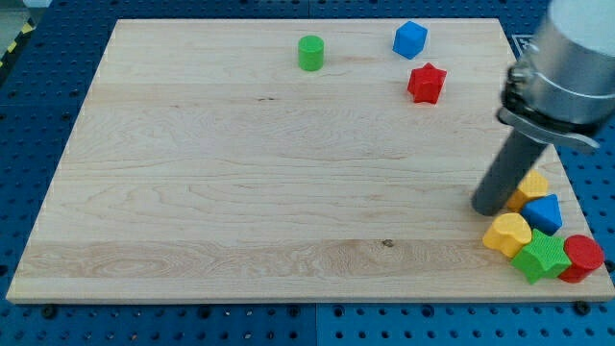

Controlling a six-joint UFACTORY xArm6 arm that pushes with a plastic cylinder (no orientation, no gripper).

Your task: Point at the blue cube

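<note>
Wooden bench [240, 173] is carrying everything. Arm is standing at right edge, my tip [490, 210] resting lower right, touching the cluster: yellow blocks [506, 234], a second blue block [544, 212], green star [541, 255], red cylinder [582, 256]. Blue cube [410, 39] is sitting upper right, well apart from tip, near red star [427, 83]; green cylinder [310, 53] further left. No jaws, just a rod. No writing showing.

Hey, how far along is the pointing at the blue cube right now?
Nothing looks done yet. My tip sits at the view's lower right, beside the cluster holding a yellow block and a blue block. The blue cube stands untouched at the view's top, near the red star block. The whole move across remains.
</note>
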